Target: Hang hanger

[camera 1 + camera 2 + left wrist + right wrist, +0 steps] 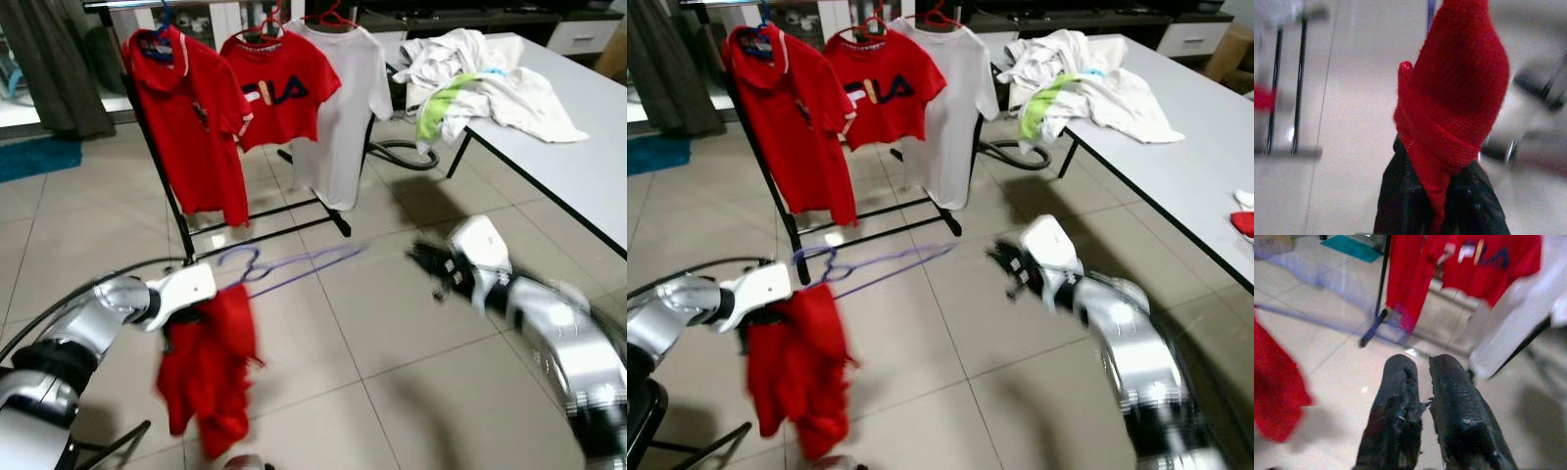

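Observation:
My left gripper (1437,215) is shut on a red shirt (211,367) that hangs limp low over the floor. A thin blue-purple hanger (284,266) sticks out of the shirt's top, pointing right toward my right gripper (426,262). That gripper hovers over the tiles with its two black fingers (1396,396) slightly apart and nothing between them. Beyond them stands a black clothes rack (157,166). It carries a red polo (186,108), a red FILA shirt (279,88) and a white T-shirt (343,108), all on hangers.
A grey table (578,166) runs along the right, with a pile of white and green clothes (470,73) on it. A dark hose (402,154) lies on the floor behind the rack. A dark curtain (54,59) and teal mat (39,157) are far left.

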`<state>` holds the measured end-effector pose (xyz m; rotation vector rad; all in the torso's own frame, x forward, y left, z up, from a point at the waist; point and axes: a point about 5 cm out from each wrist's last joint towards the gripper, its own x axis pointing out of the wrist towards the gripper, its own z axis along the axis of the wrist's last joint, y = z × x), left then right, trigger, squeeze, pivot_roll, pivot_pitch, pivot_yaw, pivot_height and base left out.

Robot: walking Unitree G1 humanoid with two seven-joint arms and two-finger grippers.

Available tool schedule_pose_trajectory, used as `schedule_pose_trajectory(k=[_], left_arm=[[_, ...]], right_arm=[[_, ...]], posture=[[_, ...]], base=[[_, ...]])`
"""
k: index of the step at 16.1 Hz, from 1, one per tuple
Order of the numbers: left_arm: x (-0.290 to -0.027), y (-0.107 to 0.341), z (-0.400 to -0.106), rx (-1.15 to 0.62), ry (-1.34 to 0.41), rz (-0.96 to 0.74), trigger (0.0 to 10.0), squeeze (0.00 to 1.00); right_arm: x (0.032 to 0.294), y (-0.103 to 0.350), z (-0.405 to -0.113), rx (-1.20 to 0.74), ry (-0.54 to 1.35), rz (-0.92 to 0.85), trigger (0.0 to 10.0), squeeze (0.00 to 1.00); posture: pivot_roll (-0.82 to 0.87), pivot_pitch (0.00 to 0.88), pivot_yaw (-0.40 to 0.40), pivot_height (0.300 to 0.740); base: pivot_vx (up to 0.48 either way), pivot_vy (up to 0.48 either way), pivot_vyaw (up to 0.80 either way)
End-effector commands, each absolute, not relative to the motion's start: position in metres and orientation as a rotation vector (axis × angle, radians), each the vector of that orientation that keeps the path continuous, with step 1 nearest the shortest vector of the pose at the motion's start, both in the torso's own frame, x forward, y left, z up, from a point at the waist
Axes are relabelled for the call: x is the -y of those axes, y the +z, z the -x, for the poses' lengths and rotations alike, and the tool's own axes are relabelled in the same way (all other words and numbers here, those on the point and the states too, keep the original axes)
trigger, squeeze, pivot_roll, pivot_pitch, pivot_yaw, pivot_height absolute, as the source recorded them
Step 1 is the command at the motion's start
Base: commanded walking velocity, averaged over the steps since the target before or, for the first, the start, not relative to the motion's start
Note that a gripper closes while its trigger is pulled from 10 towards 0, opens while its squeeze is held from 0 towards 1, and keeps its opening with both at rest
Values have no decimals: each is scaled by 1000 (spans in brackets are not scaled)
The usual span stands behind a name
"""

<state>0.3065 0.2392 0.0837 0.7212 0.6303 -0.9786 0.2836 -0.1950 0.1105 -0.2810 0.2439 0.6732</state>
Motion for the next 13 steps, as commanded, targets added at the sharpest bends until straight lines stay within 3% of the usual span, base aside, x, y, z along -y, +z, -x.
schedule_pose_trajectory(k=[1,5,7,13], left_arm=[[-231,101,-313,-504,-1011,-700,0,0],[-198,113,-310,-299,-1027,-402,0,0],[-185,113,-319,-224,-889,-259,0,0],[-164,85,-315,-319,-640,-98,0,0]], right_arm=[[194,109,-281,-252,669,268,10000,1000],[177,74,-260,-337,537,170,10000,1000],[174,65,-252,-347,479,110,10000,1000],[180,56,-232,-359,212,39,10000,1000]], posture=[[32,0,-11,740],[3,0,18,740],[-22,0,47,740],[-96,0,109,740]], base=[[0,0,0],[0,0,0],[0,0,0],[0,0,0]])
